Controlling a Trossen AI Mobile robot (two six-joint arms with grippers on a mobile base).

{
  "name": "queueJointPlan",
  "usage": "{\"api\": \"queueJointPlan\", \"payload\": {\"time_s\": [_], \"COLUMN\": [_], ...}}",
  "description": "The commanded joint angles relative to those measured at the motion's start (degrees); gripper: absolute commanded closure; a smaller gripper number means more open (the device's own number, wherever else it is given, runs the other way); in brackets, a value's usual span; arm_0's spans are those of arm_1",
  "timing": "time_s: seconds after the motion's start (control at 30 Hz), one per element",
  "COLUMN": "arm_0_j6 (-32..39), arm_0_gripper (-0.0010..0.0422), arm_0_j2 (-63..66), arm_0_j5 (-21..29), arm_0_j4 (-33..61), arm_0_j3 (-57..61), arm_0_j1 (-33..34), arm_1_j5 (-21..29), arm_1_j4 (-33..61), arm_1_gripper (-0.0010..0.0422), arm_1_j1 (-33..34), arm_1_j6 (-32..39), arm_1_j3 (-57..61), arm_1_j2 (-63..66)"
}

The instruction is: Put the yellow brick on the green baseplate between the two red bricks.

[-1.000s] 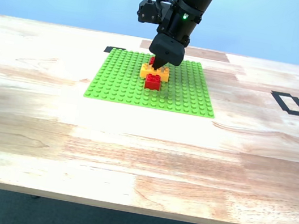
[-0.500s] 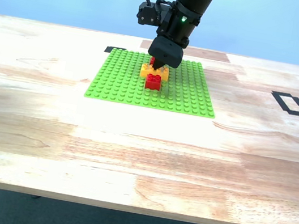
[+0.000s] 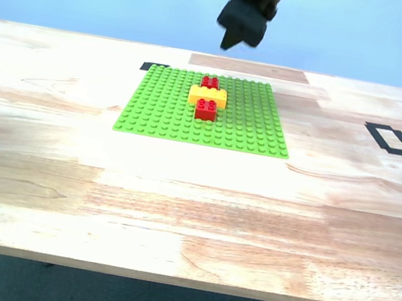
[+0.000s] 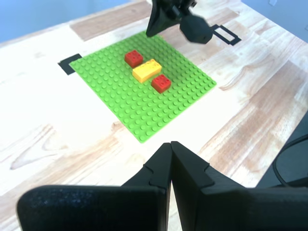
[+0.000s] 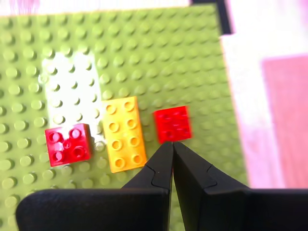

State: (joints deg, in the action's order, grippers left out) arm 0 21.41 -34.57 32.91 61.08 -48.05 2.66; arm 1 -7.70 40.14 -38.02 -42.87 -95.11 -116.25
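My second pincer (image 3: 227, 44) (pressed together, empty) hangs well above the yellow brick (image 3: 208, 96) mid green baseplate (image 3: 153, 112).

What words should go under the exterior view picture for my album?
Yellow brick sits between two red bricks on the green baseplate.

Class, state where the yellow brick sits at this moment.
In the exterior view, the yellow brick sits on the green baseplate, toward its far edge, between the two red bricks, one nearer the camera, one behind it.
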Motion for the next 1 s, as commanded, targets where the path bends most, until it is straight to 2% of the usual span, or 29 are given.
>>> {"api": "queueJointPlan", "payload": {"time_s": [0.03,0.17,0.37,0.53,0.73,0.87,1.0], "arm_0_j6": [0.0,-0.2,-0.7,-3.0,-3.1,-4.5,-6.7], "arm_0_gripper": [0.0412,0.0412,0.0412,0.0413,0.0413,0.0413,0.0413], "arm_0_j2": [0.0,0.0,0.4,0.9,0.5,1.0,2.7], "arm_0_j5": [0.0,-0.2,-5.8,-5.7,-5.8,-6.1,-6.1], "arm_0_j4": [-0.7,-2.6,-6.3,-11.5,-12.5,-15.4,-21.7], "arm_0_j3": [0.0,0.0,0.1,1.3,2.0,2.0,2.6], "arm_0_j1": [0.0,0.0,0.0,0.0,0.0,0.0,-0.1], "arm_1_j5": [-0.6,-0.5,1.1,4.1,5.5,11.1,12.8], "arm_1_j4": [-1.9,-7.3,-19.5,-27.5,-36.8,-38.4,-37.3], "arm_1_gripper": [0.0413,0.0413,0.0413,0.0413,0.0413,0.0413,0.0413], "arm_1_j1": [1.7,4.7,9.2,13.0,18.5,21.4,23.2], "arm_1_j6": [2.4,4.9,9.9,15.3,27.6,30.1,33.2], "arm_1_j3": [1.0,6.6,23.3,37.0,52.0,60.4,66.7], "arm_1_j2": [3.7,10.5,25.8,41.9,61.9,73.2,83.5]}}
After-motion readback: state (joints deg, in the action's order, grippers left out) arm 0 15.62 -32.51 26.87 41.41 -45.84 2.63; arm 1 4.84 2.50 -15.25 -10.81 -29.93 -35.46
